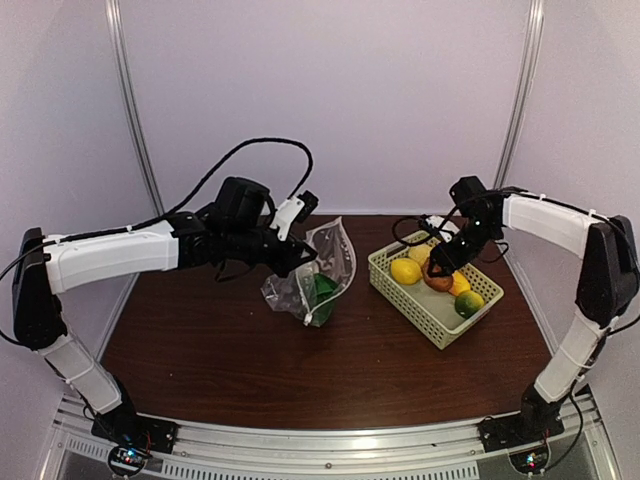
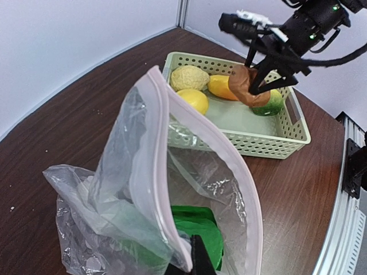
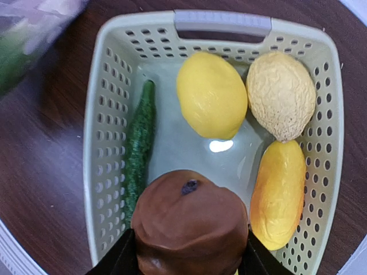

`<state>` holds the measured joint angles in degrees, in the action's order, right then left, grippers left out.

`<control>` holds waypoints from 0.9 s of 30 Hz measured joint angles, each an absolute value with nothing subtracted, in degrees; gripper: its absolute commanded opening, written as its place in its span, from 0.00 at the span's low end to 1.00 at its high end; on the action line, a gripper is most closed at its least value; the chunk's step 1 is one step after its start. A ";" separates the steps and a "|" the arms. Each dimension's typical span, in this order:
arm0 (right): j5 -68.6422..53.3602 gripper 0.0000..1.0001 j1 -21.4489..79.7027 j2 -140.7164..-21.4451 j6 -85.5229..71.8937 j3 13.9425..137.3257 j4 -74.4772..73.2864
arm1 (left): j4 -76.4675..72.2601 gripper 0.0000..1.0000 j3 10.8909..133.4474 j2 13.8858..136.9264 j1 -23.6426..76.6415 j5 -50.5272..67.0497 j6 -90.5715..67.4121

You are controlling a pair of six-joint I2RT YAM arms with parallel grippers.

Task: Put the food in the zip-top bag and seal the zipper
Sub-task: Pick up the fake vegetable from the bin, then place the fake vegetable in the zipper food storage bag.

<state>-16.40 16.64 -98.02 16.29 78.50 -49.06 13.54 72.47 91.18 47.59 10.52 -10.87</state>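
- The left gripper (image 1: 302,262) is pinched tight on the mouth edge of the zip-top bag (image 1: 335,250), holding the mouth up and gaping over the table (image 1: 220,350).
- A green leafy vegetable (image 2: 198,232) sits low inside the bag.
- The right gripper (image 1: 437,270) clamps the brown round piece (image 3: 189,223) between its fingers, over the basket (image 1: 425,315).
- In the basket lie a yellow lemon (image 3: 211,94), a pale bumpy potato (image 3: 281,94), an orange-yellow piece (image 3: 279,192) and a dark green cucumber-like piece (image 3: 139,143).
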 measured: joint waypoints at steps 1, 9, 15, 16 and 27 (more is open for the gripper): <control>-17.63 0.33 16.64 -95.85 16.32 78.70 -49.45 | 13.21 0.00 72.47 91.18 47.59 10.96 -11.07; -35.77 0.34 17.85 -83.07 13.47 81.21 -44.82 | 9.34 0.00 72.10 91.55 47.55 13.91 -14.33; -44.05 0.32 25.15 -83.09 8.25 82.85 -36.38 | 7.05 0.00 72.55 93.93 47.57 16.01 -18.06; -44.84 0.32 26.20 -83.70 7.31 83.55 -35.57 | 6.81 0.00 72.55 94.21 47.57 16.21 -18.68; -48.03 0.31 35.31 -92.18 2.57 86.70 -27.53 | 4.32 0.00 75.31 94.56 47.55 18.13 -25.28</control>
<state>-48.03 35.31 -92.18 2.57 86.70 -27.53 4.32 75.31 94.56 47.55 18.13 -25.28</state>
